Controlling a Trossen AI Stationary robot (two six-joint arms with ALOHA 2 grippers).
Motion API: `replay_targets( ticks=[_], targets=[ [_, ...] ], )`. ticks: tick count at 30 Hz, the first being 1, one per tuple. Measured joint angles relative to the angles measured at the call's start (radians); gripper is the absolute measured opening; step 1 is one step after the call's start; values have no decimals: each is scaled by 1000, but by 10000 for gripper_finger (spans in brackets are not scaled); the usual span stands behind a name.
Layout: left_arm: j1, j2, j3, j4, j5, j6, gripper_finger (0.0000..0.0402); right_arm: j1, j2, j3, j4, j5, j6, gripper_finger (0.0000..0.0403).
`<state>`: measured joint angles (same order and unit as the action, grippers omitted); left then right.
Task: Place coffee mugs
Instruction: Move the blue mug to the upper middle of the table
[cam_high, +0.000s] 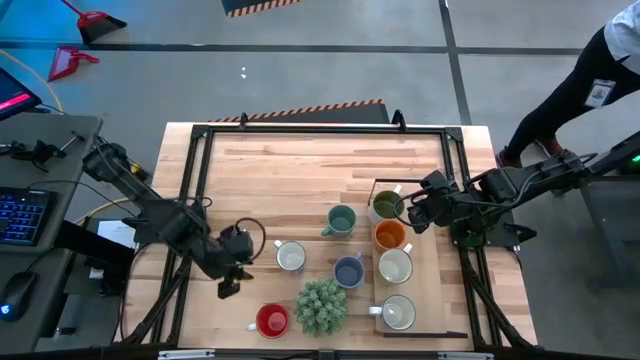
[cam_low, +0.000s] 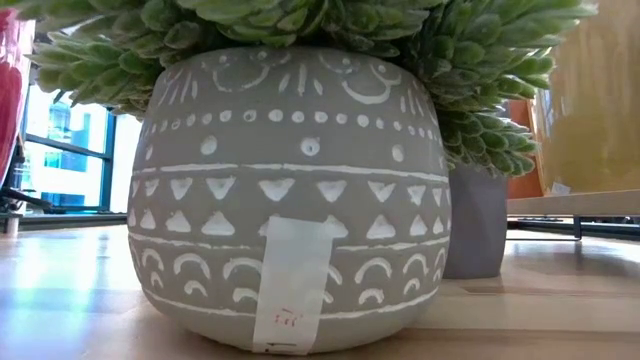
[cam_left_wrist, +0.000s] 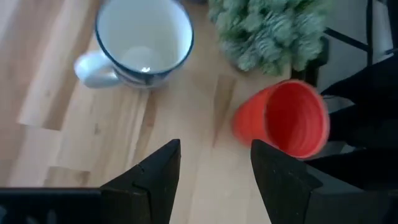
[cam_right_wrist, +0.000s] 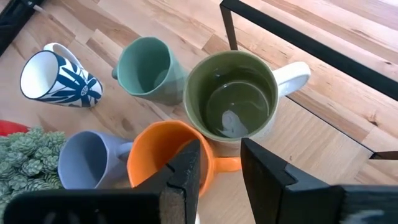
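Right gripper (cam_right_wrist: 221, 171), fingers apart, is above the glossy orange ceramic mug; left gripper (cam_left_wrist: 214, 168), fingers apart, holds nothing; no legible writing.

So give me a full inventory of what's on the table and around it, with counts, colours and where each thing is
white mugs: three; two inside the black frame at the right, one out on the open table
orange mug: one, inside the frame
olive green mug: one, top of the frame
green mug: one, left of the frame
blue-grey mug: one, mid-table
red mug: one, front edge
plant: one, green, grey patterned pot, beside the red mug
black frame: one, right part of the table
table: one, light wood
person: one, beyond the right corner
left gripper: open, near the red mug
right gripper: open, above the orange mug's handle
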<state>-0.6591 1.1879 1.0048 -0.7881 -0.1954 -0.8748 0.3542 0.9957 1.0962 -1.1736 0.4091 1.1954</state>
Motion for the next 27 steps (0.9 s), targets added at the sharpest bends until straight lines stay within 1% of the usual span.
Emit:
replay_targets(
  ticks=[3, 6, 8, 12, 15, 19, 22, 27],
  targets=[
    [-6, 4, -91, 56, -39, -46, 184, 0, 0, 0, 4, 0, 0, 94],
    [23, 4, -145, 140, -67, -62, 184, 0, 0, 0, 5, 0, 0, 94],
    [45, 4, -160, 211, -71, -21, 184, 0, 0, 0, 5, -1, 0, 94],
    [100, 24, -159, 329, -83, 128, 184, 0, 0, 0, 7, -1, 0, 94],
    [146, 58, -159, 381, -46, 228, 184, 0, 0, 0, 11, -1, 0, 94],
    [209, 131, -152, 389, 54, 315, 184, 0, 0, 0, 12, -1, 0, 94],
    [245, 194, -109, 342, 111, 393, 184, 0, -1, 0, 16, -3, 0, 94],
    [273, 297, 2, 291, 152, 553, 184, 0, 0, 0, 12, -22, 0, 94]
  ],
)
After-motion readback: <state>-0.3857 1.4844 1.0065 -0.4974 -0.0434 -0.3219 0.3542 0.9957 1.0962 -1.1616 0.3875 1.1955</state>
